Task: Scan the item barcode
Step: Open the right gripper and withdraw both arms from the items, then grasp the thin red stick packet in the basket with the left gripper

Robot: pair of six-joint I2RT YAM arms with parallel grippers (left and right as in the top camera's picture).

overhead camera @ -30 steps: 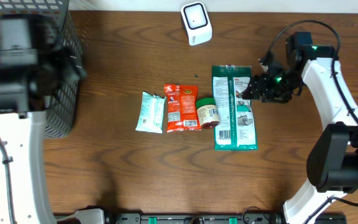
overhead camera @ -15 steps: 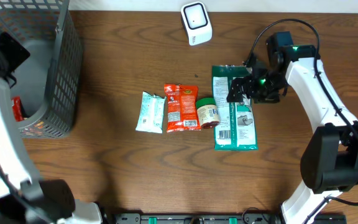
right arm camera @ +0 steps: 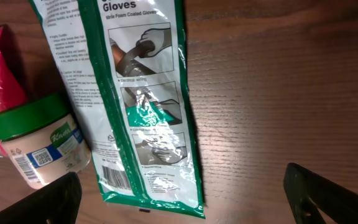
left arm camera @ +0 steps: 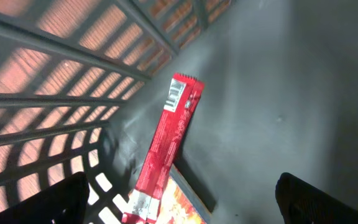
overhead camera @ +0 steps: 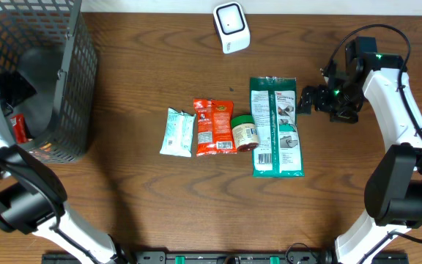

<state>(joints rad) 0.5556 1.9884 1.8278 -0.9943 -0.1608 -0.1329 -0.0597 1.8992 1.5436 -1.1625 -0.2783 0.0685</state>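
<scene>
Four items lie in a row mid-table: a white-green pouch (overhead camera: 177,133), a red pouch (overhead camera: 214,127), a green-lidded jar (overhead camera: 244,133) and a long green gloves pack (overhead camera: 275,126). The white scanner (overhead camera: 231,28) stands at the back edge. My right gripper (overhead camera: 306,100) hovers open just right of the gloves pack (right arm camera: 142,106), holding nothing; the pack's barcode (right arm camera: 114,171) faces up near its lower end. My left gripper (left arm camera: 185,211) is open inside the wire basket (overhead camera: 72,88), above a red bar (left arm camera: 166,146) that leans on an orange-red box (left arm camera: 188,208).
The basket fills the table's far left corner, its grey floor (left arm camera: 278,93) bare beside the bar. The jar (right arm camera: 39,149) touches the gloves pack's left edge. Bare wood (right arm camera: 278,93) lies to the right of the pack.
My right gripper reached over the gloves pack, then drew back to the right with its jaws wider. The left arm shifted over the basket and now looks down into it.
</scene>
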